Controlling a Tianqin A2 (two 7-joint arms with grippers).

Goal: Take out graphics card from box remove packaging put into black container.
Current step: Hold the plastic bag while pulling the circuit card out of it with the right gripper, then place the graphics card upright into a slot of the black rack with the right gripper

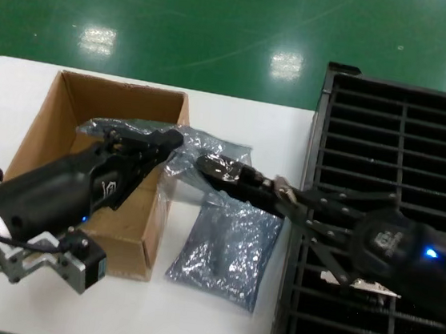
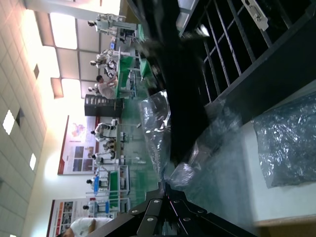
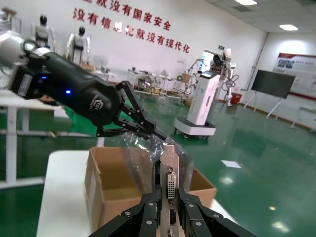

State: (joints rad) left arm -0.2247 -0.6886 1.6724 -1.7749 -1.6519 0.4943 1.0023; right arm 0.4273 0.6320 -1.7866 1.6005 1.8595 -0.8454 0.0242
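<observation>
You've got the right hand [image 3: 169, 205] clamped on the graphics card [image 3: 168, 173] bracket and the left hand [image 1: 168, 140] pinching the packaging [image 1: 200, 152] above the box [image 1: 59, 124] edge, opposed so the bag can strip off.

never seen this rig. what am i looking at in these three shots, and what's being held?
It is a robot with two arms. One picture comes from a camera on its head, the other two from cameras on its wrists. On the white table stand a brown cardboard box and a large black slotted plastic crate; a crinkly grey plastic bag lies between them. The left gripper pinches another clear bag above the box's edge. The right gripper clamps the silver metal end bracket of a graphics card that sticks out of that bag. The two seem to be pulling card and bag apart.
</observation>
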